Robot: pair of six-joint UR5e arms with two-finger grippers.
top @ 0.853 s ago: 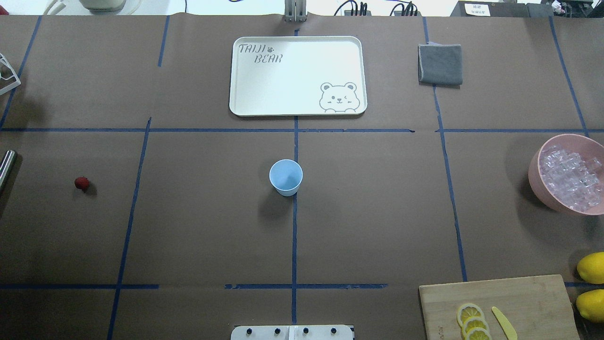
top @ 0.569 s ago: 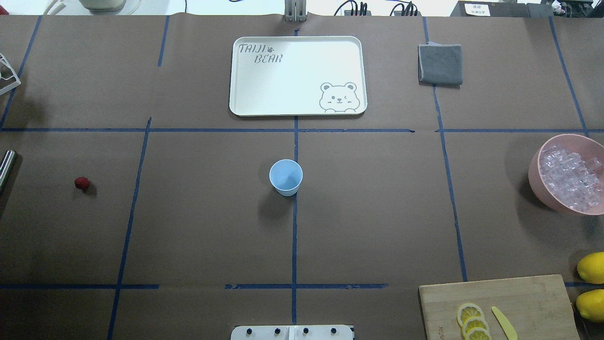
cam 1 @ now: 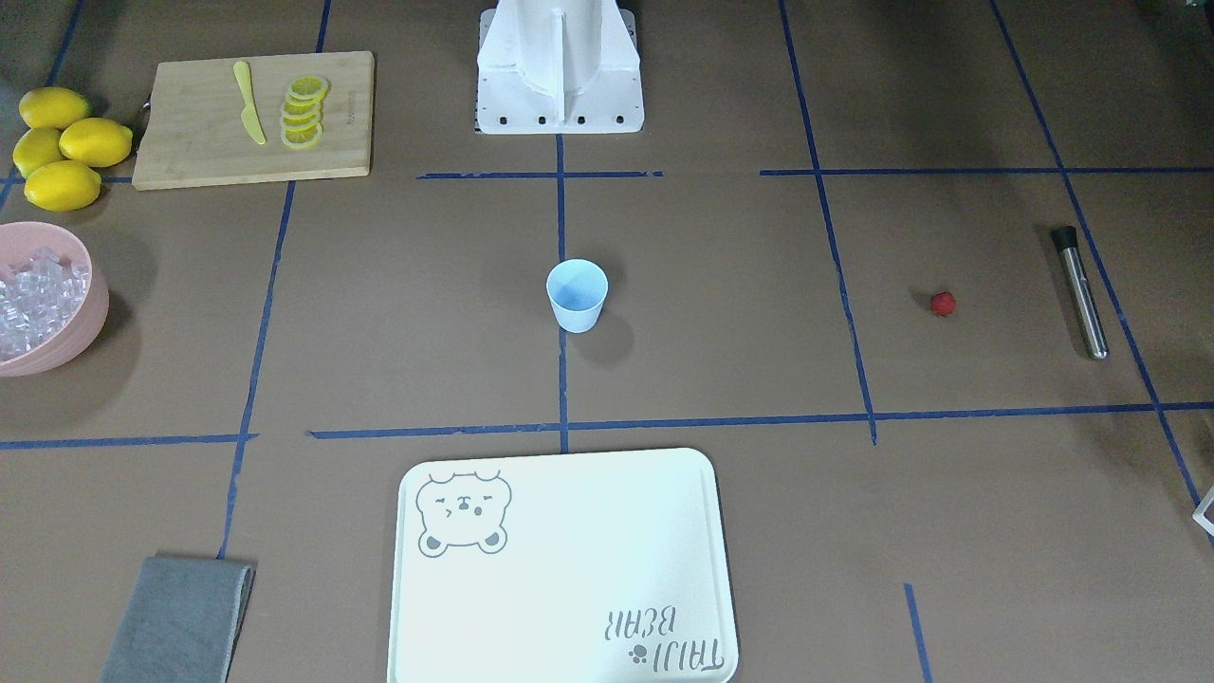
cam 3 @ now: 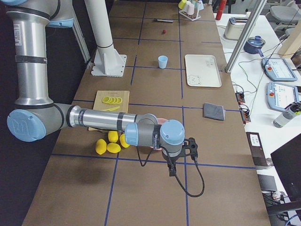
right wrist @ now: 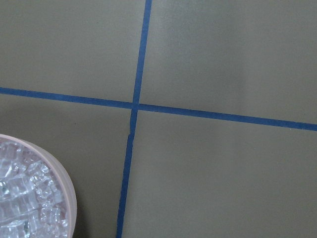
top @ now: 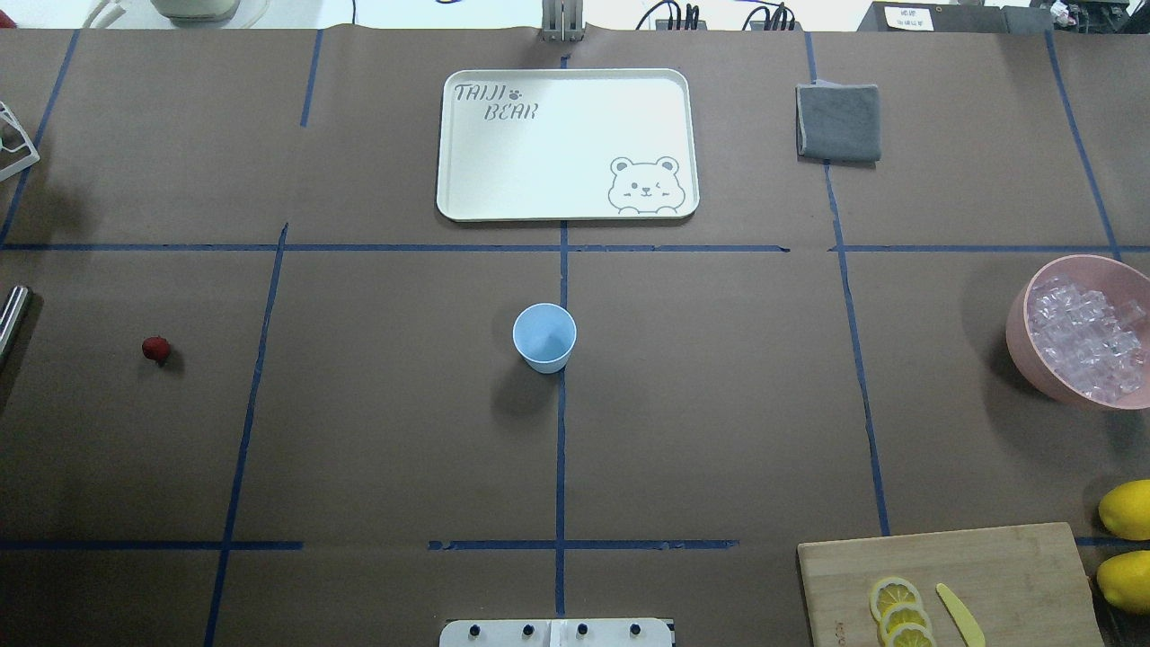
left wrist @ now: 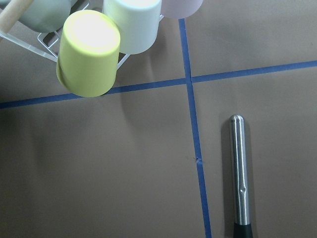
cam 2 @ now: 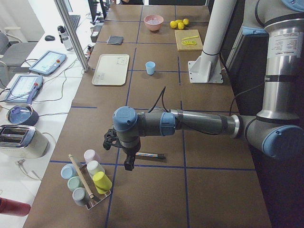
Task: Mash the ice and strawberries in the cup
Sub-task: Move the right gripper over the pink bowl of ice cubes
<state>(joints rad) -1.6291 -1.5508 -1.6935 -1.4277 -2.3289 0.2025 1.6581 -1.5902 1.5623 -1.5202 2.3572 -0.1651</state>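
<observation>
— One cup (top: 544, 337), you see, stands upright at the overhead frame's centre; the strawberry (top: 155, 349) lies far left, and the ice (top: 1083, 337) sits in the pink bowl (top: 1017, 337) at the right edge.
— And the claws?
— The left gripper (cam 2: 128, 166) and right gripper (cam 3: 172, 172) show only in the side views (small, dark), so you cannot tell how wide either stands.

Matt paper table (top: 719, 404); smooth plastic cup (top: 544, 337); shiny metal rod (left wrist: 239, 173).
</observation>
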